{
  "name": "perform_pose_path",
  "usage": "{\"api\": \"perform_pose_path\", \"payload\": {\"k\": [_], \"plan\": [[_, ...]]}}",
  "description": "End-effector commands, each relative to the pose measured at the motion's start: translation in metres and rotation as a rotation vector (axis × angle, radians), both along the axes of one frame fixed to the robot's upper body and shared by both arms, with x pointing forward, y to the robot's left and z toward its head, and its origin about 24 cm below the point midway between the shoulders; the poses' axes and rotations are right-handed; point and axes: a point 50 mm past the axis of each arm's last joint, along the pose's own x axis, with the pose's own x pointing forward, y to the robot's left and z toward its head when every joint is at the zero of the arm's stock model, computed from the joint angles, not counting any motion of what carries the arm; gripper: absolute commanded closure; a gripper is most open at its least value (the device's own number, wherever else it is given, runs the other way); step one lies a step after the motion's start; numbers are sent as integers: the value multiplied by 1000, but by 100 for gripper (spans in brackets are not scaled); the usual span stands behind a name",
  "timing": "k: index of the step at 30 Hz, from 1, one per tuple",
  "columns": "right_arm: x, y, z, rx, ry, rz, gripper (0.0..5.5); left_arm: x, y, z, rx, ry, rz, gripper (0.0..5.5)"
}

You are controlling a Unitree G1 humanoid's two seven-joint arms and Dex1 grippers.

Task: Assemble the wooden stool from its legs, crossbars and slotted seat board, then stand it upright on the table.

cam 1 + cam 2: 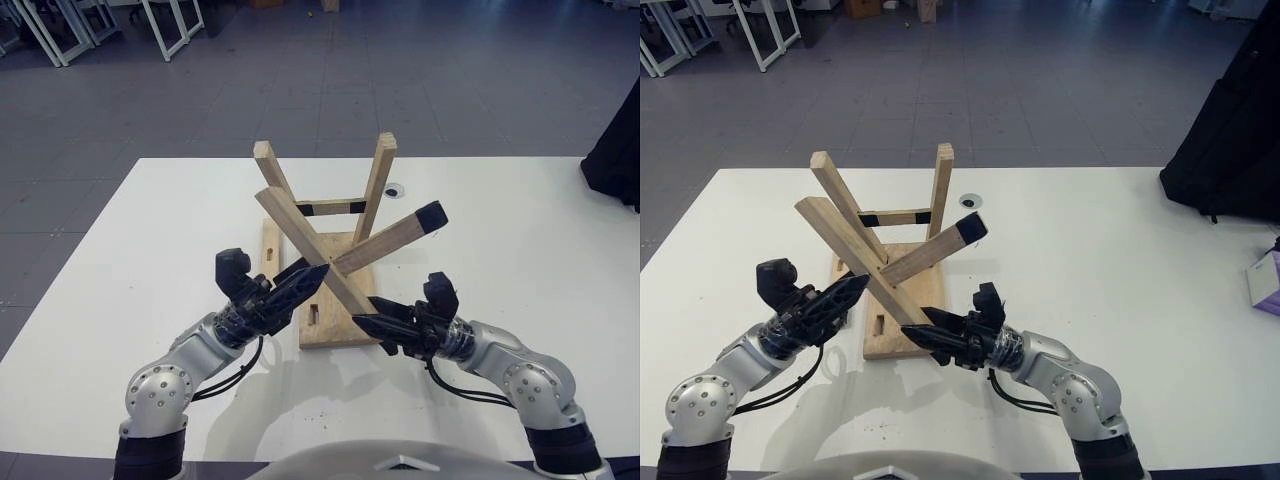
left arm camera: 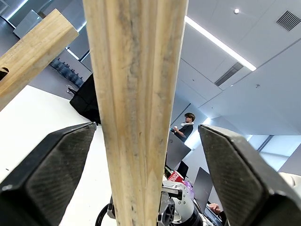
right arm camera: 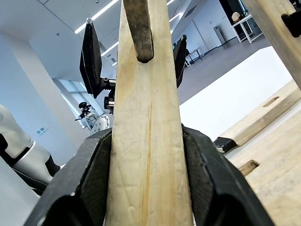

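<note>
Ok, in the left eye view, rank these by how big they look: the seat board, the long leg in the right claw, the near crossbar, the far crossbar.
1. seat board
2. long leg, held in the right claw
3. near crossbar, close to the long leg, and their crossing hides part of it, so this rank is unsure
4. far crossbar, smallest, though it is farthest back

One seat board [image 1: 335,328] lies on the surface [image 1: 520,270]. There are four legs: a far left leg [image 1: 272,170], a far right leg [image 1: 378,185], a near long leg [image 1: 300,233] and a slotted leg left of the seat board. Two crossbars show. Two slots show, far [image 1: 272,243] and near [image 1: 313,315]; the crossing leg and crossbar may hide more. There are two grippers, the left gripper [image 1: 312,275] and the right gripper [image 1: 362,322].
</note>
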Motion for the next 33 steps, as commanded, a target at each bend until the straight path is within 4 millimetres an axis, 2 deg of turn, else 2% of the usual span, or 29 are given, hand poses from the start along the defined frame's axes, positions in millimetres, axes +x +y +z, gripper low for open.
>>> {"api": "perform_pose_path", "payload": {"k": [1,11,19,25,31,33], "plan": [[0,-4,-4,-6,63,45,350,0,-3,2,7,-12,-4,148],[0,-5,-9,-18,88,94,350,2,-4,-2,34,6,0,148],[7,-8,-9,-30,77,94,350,5,-2,-1,-21,17,0,251],[7,-9,-8,-30,70,93,350,6,-2,-2,15,11,1,340],[8,-9,-9,-45,70,74,350,9,-1,1,14,-56,23,342],[9,-9,-10,-62,57,69,291,12,1,4,18,-89,46,342]]}}
